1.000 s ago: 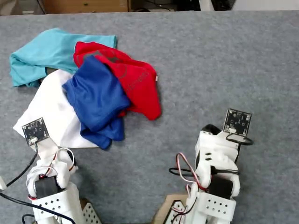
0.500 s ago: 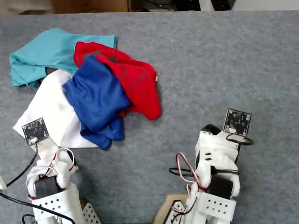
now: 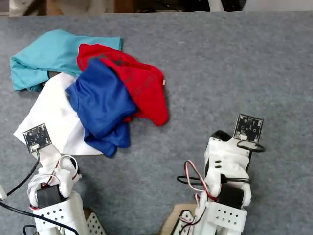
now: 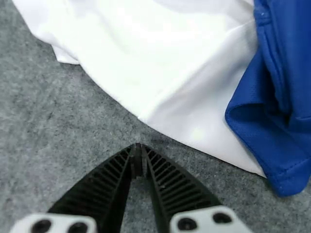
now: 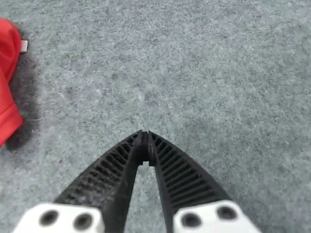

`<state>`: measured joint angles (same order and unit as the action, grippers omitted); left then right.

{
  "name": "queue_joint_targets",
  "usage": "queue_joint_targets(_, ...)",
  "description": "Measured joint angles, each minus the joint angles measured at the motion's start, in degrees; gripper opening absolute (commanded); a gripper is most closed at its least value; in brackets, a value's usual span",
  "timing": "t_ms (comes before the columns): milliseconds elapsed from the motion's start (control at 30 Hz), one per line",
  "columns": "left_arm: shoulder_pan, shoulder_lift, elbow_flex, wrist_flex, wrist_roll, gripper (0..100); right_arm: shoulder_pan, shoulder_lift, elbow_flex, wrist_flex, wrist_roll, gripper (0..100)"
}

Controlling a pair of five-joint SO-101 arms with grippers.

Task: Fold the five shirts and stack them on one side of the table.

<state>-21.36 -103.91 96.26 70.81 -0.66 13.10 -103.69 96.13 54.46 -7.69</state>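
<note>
We are looking down on a grey felt table, where the shirts are lying heaped at the upper left of the frame: a teal shirt at the back, a blue shirt draping over a red shirt and a white shirt. Our left gripper is hovering at the lower left, tips pressed together on nothing, just off the white shirt's edge. Our right gripper is sitting at the lower right, likewise closed and empty, over bare felt

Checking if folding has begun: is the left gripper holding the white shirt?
No, the left gripper is shut on nothing, its tips over the gray table, apart from the white shirt.
</note>
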Motion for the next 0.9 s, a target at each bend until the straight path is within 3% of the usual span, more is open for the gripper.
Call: queue_joint_targets(900,0.0,0.0,0.0,0.0,0.0,2,-2.29,0.0,0.79,-0.62,0.0,0.5)
